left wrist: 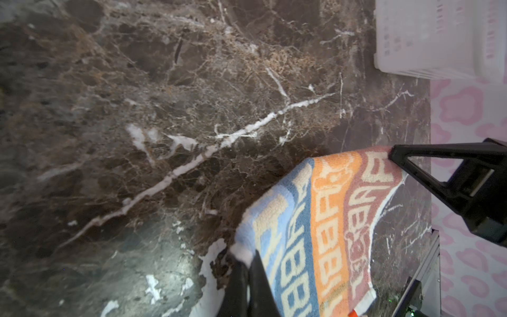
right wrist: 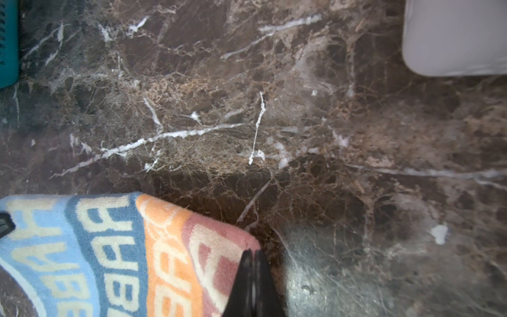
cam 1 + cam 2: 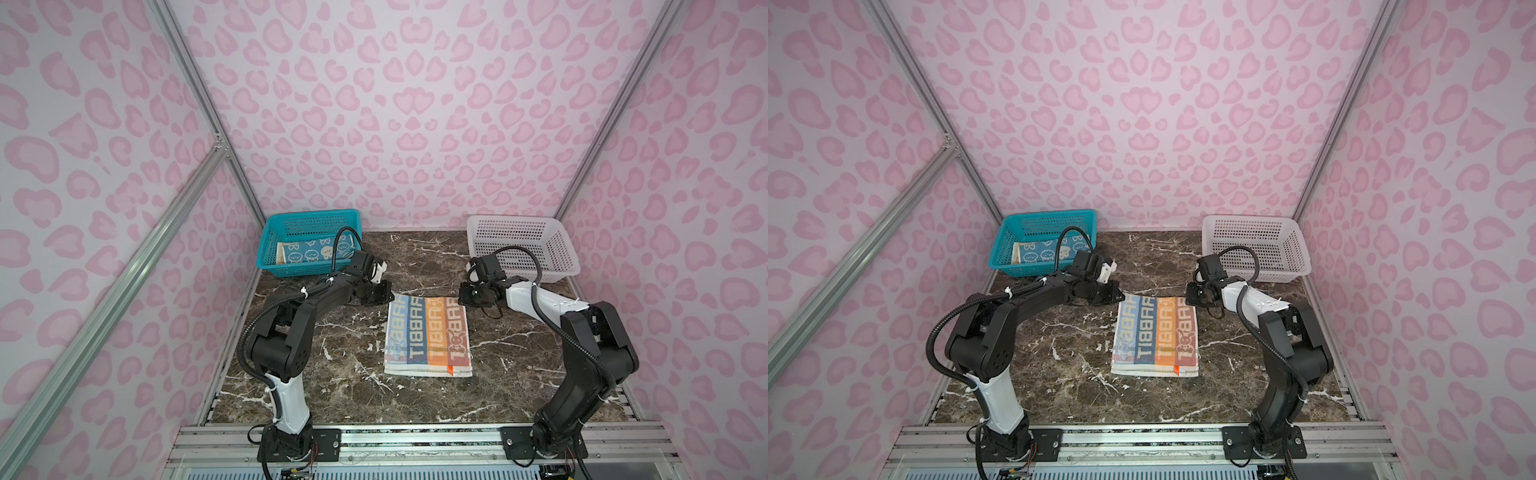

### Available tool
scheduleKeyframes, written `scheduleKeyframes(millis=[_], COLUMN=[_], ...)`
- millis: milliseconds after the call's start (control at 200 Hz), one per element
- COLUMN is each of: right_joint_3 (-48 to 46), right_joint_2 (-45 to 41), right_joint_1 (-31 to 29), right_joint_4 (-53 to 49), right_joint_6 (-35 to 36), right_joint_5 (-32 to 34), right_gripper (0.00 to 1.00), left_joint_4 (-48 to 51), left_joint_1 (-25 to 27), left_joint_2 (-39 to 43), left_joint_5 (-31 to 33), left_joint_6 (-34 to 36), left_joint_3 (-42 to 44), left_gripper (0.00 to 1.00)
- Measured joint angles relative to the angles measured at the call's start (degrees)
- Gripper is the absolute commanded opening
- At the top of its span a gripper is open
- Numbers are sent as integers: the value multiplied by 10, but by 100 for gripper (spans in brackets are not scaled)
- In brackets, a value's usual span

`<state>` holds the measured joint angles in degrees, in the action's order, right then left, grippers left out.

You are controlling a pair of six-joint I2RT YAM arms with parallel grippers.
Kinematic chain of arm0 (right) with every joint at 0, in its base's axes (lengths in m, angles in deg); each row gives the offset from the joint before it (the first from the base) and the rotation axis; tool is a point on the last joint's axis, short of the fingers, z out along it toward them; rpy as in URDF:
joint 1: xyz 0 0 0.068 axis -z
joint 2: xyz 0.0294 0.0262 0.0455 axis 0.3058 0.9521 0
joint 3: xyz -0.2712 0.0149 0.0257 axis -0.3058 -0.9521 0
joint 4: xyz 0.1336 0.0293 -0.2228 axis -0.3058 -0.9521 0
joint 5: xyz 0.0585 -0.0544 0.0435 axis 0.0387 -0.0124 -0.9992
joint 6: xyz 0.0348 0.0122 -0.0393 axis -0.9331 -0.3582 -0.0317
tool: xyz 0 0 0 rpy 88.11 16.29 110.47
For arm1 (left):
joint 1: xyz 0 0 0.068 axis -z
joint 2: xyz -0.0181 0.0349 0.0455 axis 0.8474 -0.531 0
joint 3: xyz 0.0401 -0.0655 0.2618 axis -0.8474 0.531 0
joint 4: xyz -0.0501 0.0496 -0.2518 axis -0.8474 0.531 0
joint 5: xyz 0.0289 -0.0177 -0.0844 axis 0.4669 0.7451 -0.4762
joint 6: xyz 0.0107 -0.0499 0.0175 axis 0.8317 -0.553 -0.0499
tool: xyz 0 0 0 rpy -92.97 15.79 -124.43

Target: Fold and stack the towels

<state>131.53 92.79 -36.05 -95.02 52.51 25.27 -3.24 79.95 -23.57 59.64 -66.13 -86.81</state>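
Rabbit towel [image 3: 428, 336] lies mid-counter [image 3: 353, 395], stripes & long axis running front-to-back; left fingers [image 1: 236, 291] pinch its far-left corner, right fingers [image 2: 247, 282] its far-right; teal basket [image 3: 291, 270] w/ blue towel [image 3: 311, 249] back-left, white basket [image 3: 552, 266] back-right, both apart from it.

Left end effector [image 3: 390, 296] and right end effector [image 3: 461, 296] face each other, both pinched closed.

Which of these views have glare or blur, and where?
Left wrist view: glare on the marble table, white basket washed out. Right wrist view: the same basket a featureless blur, towel sharp. Both top views: evenly lit, crisp.
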Motion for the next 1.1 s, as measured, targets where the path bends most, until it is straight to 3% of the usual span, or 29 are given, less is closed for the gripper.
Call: scheduleKeyframes(millis=[625,1100], right_joint_3=[-113,-194], right_joint_2=[-157,-252], right_joint_1=[-49,-77], right_joint_4=[-29,-83], right_joint_6=[74,-7], right_joint_5=[7,4], right_gripper=[0,0], left_joint_4=[0,30], left_joint_1=[1,43], left_joint_2=[124,200], left_joint_5=[-69,-59], left_joint_6=[53,38], left_joint_3=[118,195], left_gripper=[3,3])
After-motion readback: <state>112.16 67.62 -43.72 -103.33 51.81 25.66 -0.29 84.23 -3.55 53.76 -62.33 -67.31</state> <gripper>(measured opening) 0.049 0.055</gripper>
